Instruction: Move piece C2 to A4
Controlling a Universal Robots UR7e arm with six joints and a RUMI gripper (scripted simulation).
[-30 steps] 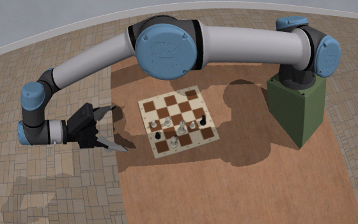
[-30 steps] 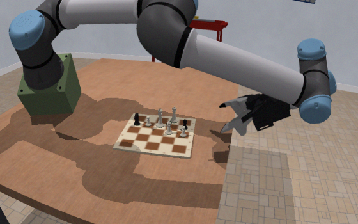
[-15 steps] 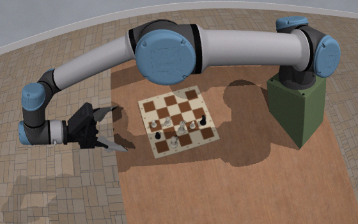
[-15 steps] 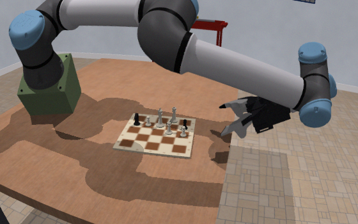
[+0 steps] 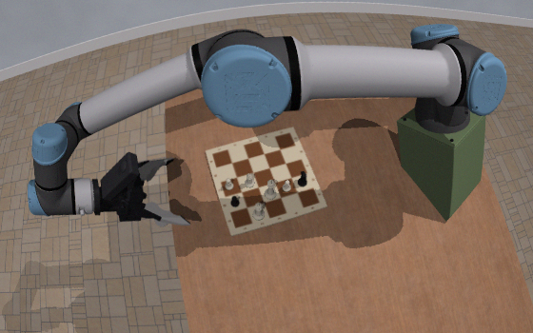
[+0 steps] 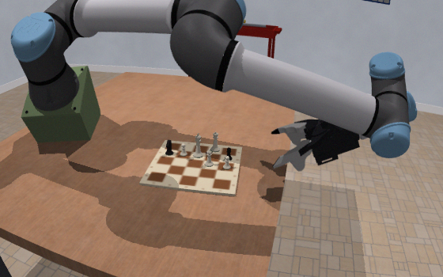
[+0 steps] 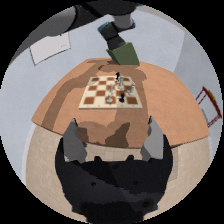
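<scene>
Jaws spread wide, holding nothing; black two-jaw gripper (image 5: 180, 191) hangs beyond brown wooden table (image 5: 351, 266), 9 o'clock of small checkered chessboard (image 5: 256, 151). C2 piece somewhere among clustered white and black chessmen (image 5: 270, 189), board's 6 o'clock half (edge labels unreadable). Judged light, rigid, smooth, tippy: take mid-stem.

Pieces (image 5: 269, 191) on board (image 5: 222, 158) (mid-table)

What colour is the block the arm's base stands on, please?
Green block, clearest in the top view.
</scene>
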